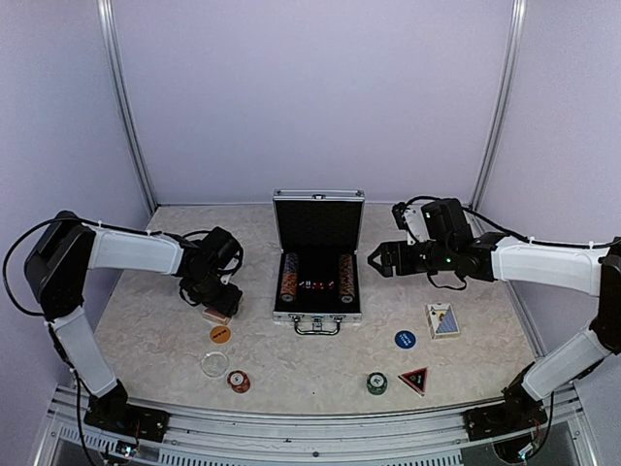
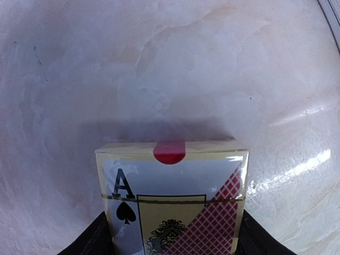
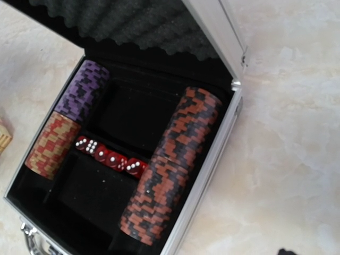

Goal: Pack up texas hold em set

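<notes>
Here, in the top view, one open silver case [image 1: 335, 315] sits in the middle of the table [image 1: 155, 320], with its lid standing up at 12 o'clock. Inside it are two rows of chips [image 1: 288, 277], one along each side, and dice [image 1: 315, 286] between them.

Outside the case I count three round discs:
- an orange disc [image 1: 220, 334] at 8 o'clock from the case
- a clear disc [image 1: 214, 364] at 7 o'clock
- a blue disc [image 1: 405, 339] at 4 o'clock

There are two loose stacks. The red chip stack [image 1: 239, 382] is just beside the clear disc, and the green chip stack [image 1: 376, 383] is at 5 o'clock. One triangle marker [image 1: 414, 380] lies just beside the green chip stack.

There are two decks. The blue deck [image 1: 443, 320] is at 4 o'clock and the red deck [image 1: 217, 315] is at 9 o'clock, under the left gripper [image 1: 215, 303]. The right gripper [image 1: 378, 259] hangs at 3 o'clock near the case, its jaws apart and holding nothing.

In the left wrist view, the red deck [image 2: 172, 212] fills the 6 o'clock part. One dark finger [image 2: 87, 247] stands at each side of it. The fingers press the deck.

In the right wrist view, the left row in the case [image 3: 202, 180] has two colours, purple chips [image 3: 82, 90] and red-yellow chips [image 3: 50, 143]. The right row is red-black chips [image 3: 170, 164]. The dice [image 3: 111, 158] are red, five as far as I can count.
</notes>
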